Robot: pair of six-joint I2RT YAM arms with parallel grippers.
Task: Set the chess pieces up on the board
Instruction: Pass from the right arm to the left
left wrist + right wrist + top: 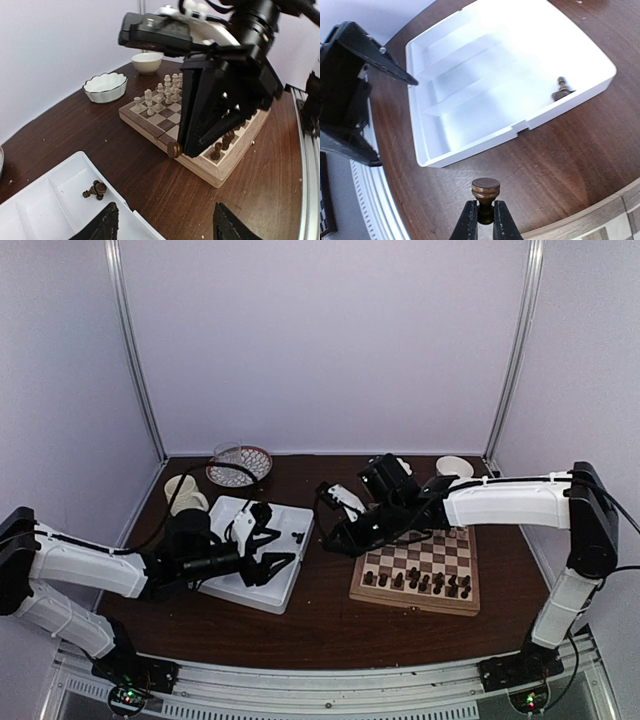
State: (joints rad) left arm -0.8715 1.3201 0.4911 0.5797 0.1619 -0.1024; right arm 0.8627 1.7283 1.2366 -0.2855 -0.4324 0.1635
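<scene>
The board (432, 562) lies right of centre, with dark chess pieces (420, 582) along its near rows. My right gripper (485, 207) is shut on the stem of one dark chess piece (485, 191). It holds this piece over the bare table just off the board's left edge (174, 149). My left gripper (165, 227) hangs open over the right end of the white tray (250, 580), nothing between its fingers. Two dark pieces (95, 190) lie tipped over in the tray's end compartment. The pale chessmen (160, 95) stand on the board's far rows.
A scalloped white bowl (105, 86) and a plain white bowl (147, 61) stand behind the board. A patterned dish, a clear drinking glass and a cream mug (185, 495) sit at the back left. The two grippers are close together between tray and board.
</scene>
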